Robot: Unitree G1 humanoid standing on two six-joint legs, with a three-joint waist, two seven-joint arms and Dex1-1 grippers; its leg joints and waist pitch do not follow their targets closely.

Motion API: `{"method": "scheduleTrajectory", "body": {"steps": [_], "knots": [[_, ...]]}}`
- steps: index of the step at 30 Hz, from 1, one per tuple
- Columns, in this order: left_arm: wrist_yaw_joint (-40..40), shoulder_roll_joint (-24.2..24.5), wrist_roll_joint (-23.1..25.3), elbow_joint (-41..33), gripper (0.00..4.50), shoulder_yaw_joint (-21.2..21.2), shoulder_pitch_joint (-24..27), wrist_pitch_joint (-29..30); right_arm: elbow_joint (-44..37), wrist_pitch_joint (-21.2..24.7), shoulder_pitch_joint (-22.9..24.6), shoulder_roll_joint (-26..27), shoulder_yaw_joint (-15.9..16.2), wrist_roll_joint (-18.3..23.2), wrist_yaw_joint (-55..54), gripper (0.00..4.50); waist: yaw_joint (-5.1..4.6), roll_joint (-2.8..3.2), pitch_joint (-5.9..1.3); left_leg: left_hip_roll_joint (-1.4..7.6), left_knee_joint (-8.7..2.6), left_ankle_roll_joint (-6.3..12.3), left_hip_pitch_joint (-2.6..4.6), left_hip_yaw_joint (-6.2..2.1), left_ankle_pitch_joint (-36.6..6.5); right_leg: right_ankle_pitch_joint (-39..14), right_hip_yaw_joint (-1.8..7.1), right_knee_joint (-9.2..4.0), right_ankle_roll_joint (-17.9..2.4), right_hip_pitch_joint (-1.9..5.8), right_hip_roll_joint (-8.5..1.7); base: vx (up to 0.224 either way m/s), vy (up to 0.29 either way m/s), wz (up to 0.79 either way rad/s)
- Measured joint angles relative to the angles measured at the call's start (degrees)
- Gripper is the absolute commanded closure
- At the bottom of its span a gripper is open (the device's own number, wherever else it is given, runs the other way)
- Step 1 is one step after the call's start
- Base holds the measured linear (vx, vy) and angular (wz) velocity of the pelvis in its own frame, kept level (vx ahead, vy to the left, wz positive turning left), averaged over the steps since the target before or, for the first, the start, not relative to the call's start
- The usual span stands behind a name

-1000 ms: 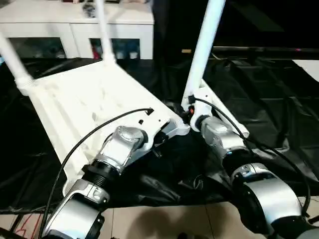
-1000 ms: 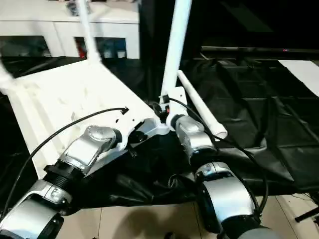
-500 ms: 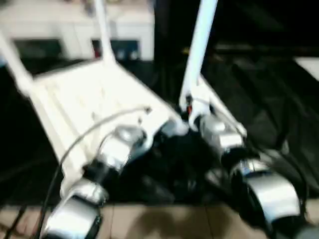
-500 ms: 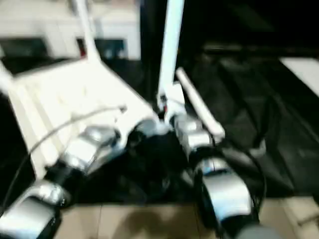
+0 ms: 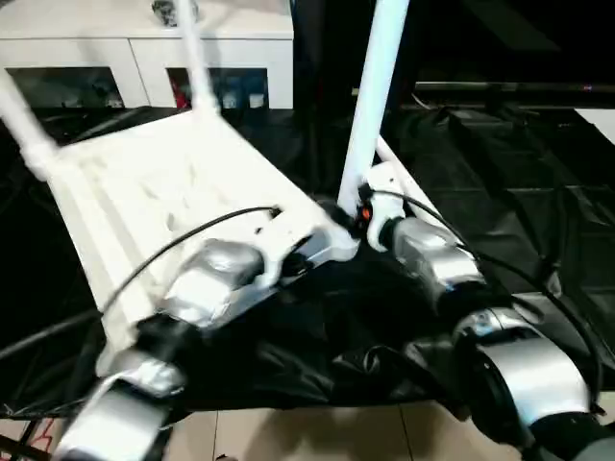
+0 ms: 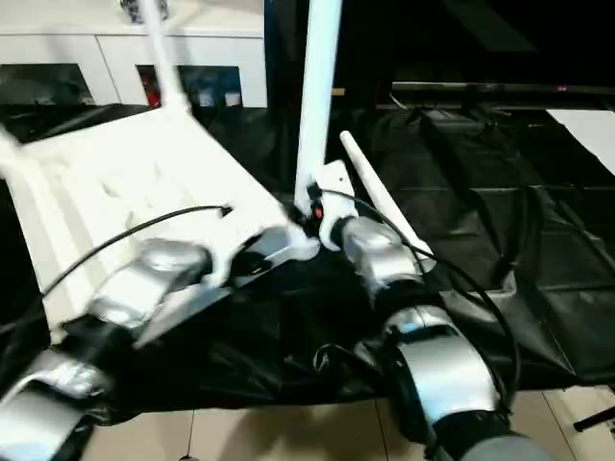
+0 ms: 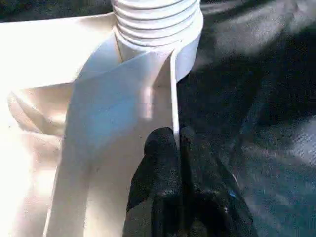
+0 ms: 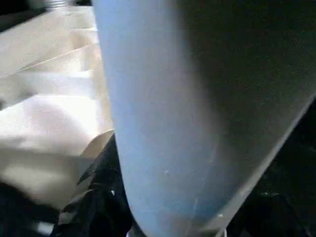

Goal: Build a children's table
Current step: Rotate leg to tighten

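Your tabletop (image 5: pixel 163 192) lies upside down on the black sheet (image 5: pixel 500 182), ribbed underside up, its near edge toward the robot and its far edge toward the white cabinet (image 5: pixel 144 58). Three legs stand up from its corner sockets: one at the far left corner (image 5: pixel 24 130), one at the far right corner (image 5: pixel 192 62), and one at the near right corner (image 5: pixel 370 106). A fourth leg (image 6: pixel 380 206) lies flat on the sheet just beside the tabletop's right edge. Look at your left gripper (image 7: pixel 177 143): its black fingers (image 7: pixel 160 148) are pressed together on a thin upright rib of the tabletop's underside, right below a threaded socket (image 7: pixel 155 22) (the ridges show plainly in the left wrist view). Your right gripper (image 5: pixel 363 219) sits at the foot of the near right leg, and that leg stands huge and close in the right wrist view; whether the fingers actually clamp it, you cannot tell. Cables (image 5: pixel 183 240) loop over both silver forearms.
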Motion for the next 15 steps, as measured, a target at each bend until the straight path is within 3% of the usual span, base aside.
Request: {"method": "scheduleTrajectory", "body": {"steps": [9, 12, 15], "knots": [[-13.4, 7.1, -3.4, -0.7, 4.5, -0.3, 3.0, -9.2, -11.8, 0.5, 7.8, -5.1, 3.8, 2.3, 20.7, 2.61, 1.66, -0.63, -0.1, 0.05, -0.04, 0.27, 0.13, 0.23, 0.0, 0.0, 0.01, -0.27, 0.0, 0.01, -0.04, 0.0, 0.0, 0.0], [-16.1, 8.2, -3.7, 0.0, 4.5, -0.4, 3.1, -11.1, -15.7, 1.3, 10.1, -6.3, 4.6, 2.8, 24.2, 2.61, 2.46, -0.86, -0.1, 0.06, -0.02, 0.3, 0.15, 0.47, -0.1, 0.0, 0.08, -0.3, 0.1, 0.01, -0.12, 0.0, 0.0, 0.0], [-17.7, 8.5, -4.0, 0.6, 4.5, -0.4, 3.1, -12.1, -18.1, 2.4, 11.4, -6.9, 4.9, 3.0, 25.8, 2.61, 2.54, -0.94, -0.09, 0.09, 0.01, 0.25, 0.17, 0.76, -0.1, 0.1, 0.15, -0.3, 0.1, 0.01, -0.22, 0.0, 0.0, 0.0]]}}
